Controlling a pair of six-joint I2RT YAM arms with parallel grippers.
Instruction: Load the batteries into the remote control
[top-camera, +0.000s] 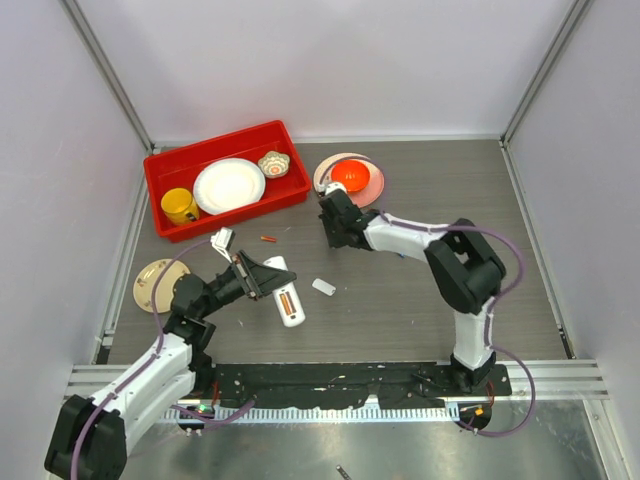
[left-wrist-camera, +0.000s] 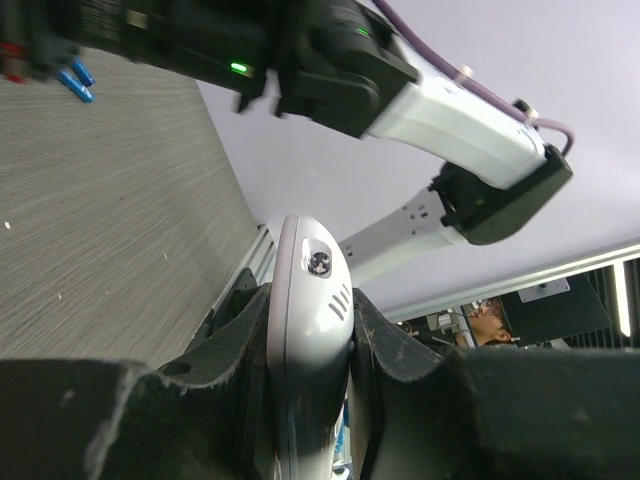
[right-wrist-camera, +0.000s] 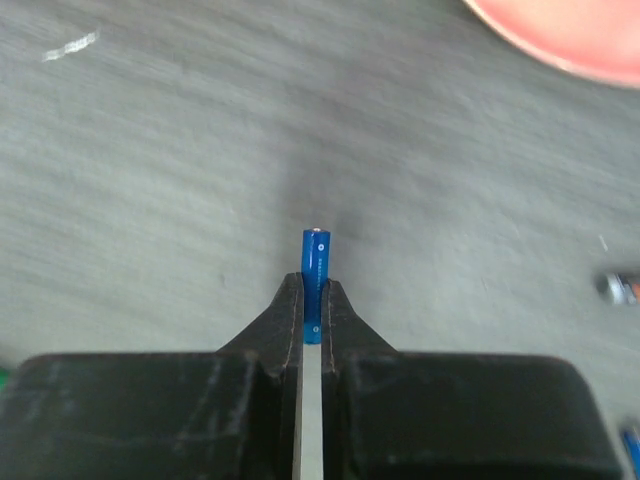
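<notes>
The white remote control (top-camera: 288, 293) is held up above the table with its back up, and an orange-red battery (top-camera: 287, 301) sits in its dark recess. My left gripper (top-camera: 266, 276) is shut on the remote's far end. In the left wrist view the remote control (left-wrist-camera: 311, 262) stands edge-on between the two black fingers of the left gripper (left-wrist-camera: 309, 300). My right gripper (top-camera: 335, 236) hovers near the pink plate. It is shut on a blue battery (right-wrist-camera: 315, 262), which sticks out past the tips of the right gripper (right-wrist-camera: 314, 298). Another orange-red battery (top-camera: 267, 239) lies loose on the table.
A small loose white piece (top-camera: 323, 287) lies right of the remote. At the back left stands a red bin (top-camera: 173, 165) holding a yellow cup, a white plate and a small bowl. A pink plate (top-camera: 372, 189) carries an orange bowl. A tan disc (top-camera: 150, 284) lies at the left.
</notes>
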